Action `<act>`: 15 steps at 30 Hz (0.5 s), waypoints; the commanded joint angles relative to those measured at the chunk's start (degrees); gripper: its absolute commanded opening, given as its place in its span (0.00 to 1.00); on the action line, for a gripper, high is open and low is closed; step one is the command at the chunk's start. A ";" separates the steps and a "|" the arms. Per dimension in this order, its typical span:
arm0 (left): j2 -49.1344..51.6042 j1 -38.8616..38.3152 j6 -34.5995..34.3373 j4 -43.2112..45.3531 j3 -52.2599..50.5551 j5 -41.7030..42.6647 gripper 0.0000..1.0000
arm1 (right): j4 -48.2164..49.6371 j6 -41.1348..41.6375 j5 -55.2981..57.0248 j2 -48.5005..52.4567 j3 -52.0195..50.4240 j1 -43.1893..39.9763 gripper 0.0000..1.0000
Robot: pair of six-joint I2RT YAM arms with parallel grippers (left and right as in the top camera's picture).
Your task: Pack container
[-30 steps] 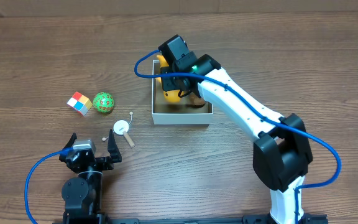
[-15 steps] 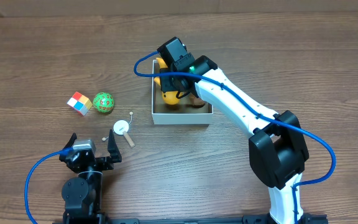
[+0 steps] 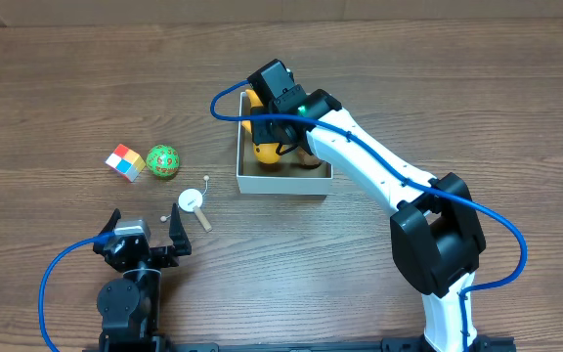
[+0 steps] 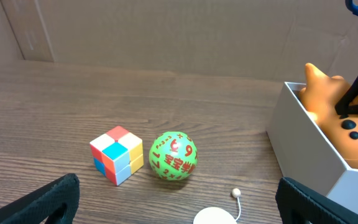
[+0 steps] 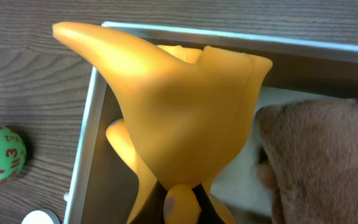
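Observation:
The container [image 3: 281,186] is a shallow white-walled box at the table's middle. A yellow rubber toy [image 3: 262,152] stands in its left half, beside a brown plush [image 3: 309,156]. My right gripper [image 3: 280,132] reaches in from above, shut on the yellow toy [image 5: 191,99], its black fingers pinching the toy's lower part [image 5: 182,205]. The brown plush [image 5: 322,162] fills the box's right side. Near the front left edge, my left gripper [image 3: 147,223] stands wide open and holds nothing [image 4: 176,200].
A coloured puzzle cube [image 3: 124,162] and a green numbered ball [image 3: 162,160] lie left of the box. A small white disc toy with a wooden handle and a beaded string [image 3: 194,202] lies between them and my left gripper. The box wall [image 4: 303,149] rises at right.
My right gripper has shifted slightly left with the yellow toy, and the box has slid a little left with it. The left arm has not moved.

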 commanded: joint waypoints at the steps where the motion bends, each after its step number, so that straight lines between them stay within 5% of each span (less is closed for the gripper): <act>1: -0.50 -0.37 -0.79 0.13 -0.13 -0.52 1.00 | 0.79 0.26 -0.31 -0.15 -0.31 0.28 0.21; 6: -0.48 -0.37 -0.79 0.15 -0.13 -0.52 1.00 | 0.74 0.26 -0.31 -0.15 -0.31 0.28 0.45; 15: -0.48 -0.37 -0.79 0.13 -0.13 -0.52 1.00 | 0.70 -0.20 -0.28 -0.17 -0.17 0.22 0.57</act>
